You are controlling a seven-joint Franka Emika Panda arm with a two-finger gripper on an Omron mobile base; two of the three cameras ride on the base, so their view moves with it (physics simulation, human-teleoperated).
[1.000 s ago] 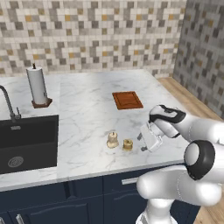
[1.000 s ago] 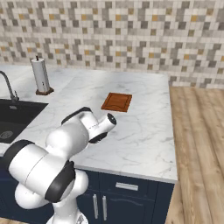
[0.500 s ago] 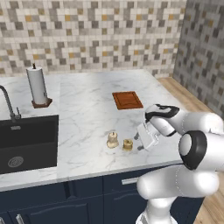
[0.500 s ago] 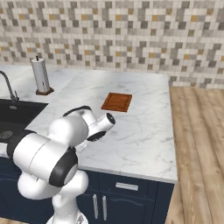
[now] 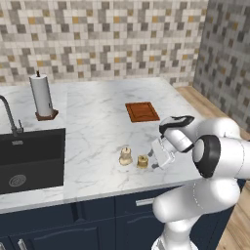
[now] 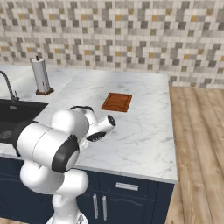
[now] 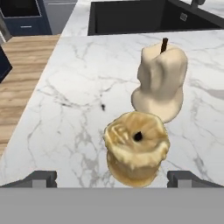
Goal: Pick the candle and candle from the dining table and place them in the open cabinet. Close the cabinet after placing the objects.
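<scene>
The tool is low over the table, jaws spread wide and holding nothing. Ahead, right of centre between its fingertips, sits the squat golden candle, upright, wick hole facing up. Just beyond it, touching or nearly so, stands the taller cream candle. A shift to the right before pushing forward looks best.

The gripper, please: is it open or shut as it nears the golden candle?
Open. In the hand view the gripper's fingertips stand wide apart, either side of the golden candle, touching nothing.
</scene>
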